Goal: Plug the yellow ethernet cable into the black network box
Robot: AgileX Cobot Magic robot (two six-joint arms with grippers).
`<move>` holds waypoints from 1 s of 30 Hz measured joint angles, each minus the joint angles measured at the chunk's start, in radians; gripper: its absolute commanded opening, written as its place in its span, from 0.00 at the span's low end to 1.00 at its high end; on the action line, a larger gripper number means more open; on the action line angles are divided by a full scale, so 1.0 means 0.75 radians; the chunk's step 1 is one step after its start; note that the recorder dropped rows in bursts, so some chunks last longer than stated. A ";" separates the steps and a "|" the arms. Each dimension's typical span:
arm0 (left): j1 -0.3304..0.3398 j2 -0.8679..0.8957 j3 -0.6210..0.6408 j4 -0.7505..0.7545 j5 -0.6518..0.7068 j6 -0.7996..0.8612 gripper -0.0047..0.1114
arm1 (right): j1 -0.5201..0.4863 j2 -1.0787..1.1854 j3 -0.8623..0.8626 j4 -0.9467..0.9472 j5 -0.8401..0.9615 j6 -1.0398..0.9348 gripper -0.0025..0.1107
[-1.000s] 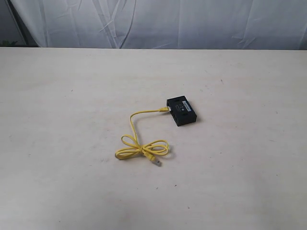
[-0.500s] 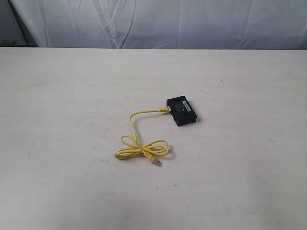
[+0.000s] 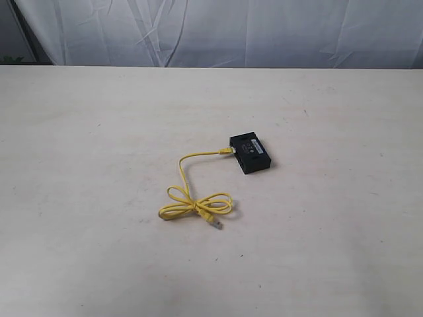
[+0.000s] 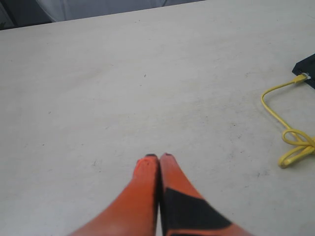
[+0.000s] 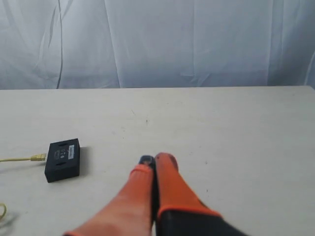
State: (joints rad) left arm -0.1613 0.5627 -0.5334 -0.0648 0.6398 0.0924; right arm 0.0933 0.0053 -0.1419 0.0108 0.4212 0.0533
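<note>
The black network box [image 3: 250, 155] lies flat near the table's middle; it also shows as the box [image 5: 63, 160] in the right wrist view and as a corner of the box [image 4: 307, 70] in the left wrist view. The yellow ethernet cable [image 3: 186, 181] has one plug [image 3: 227, 151] against the box's left side, and its other end lies in a loose loop with a free plug [image 3: 215, 223]. The cable [image 4: 277, 110] and cable end [image 5: 22, 159] appear in the wrist views. My left gripper [image 4: 158, 157] and right gripper [image 5: 156, 159] are shut on nothing, away from both objects.
The pale table [image 3: 99, 165] stretches wide around the objects. A white curtain [image 3: 218, 30] hangs behind its far edge. Neither arm shows in the exterior view.
</note>
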 measured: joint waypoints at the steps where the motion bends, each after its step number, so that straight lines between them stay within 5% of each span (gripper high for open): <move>1: 0.000 0.000 0.000 0.000 0.000 0.000 0.04 | 0.000 0.000 0.019 0.000 -0.038 0.000 0.01; 30: 0.000 0.000 0.000 0.000 0.000 0.000 0.04 | 0.000 0.000 0.188 0.003 -0.078 0.000 0.01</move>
State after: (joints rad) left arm -0.1613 0.5627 -0.5334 -0.0648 0.6398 0.0924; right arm 0.0933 0.0053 -0.0011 0.0128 0.3629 0.0533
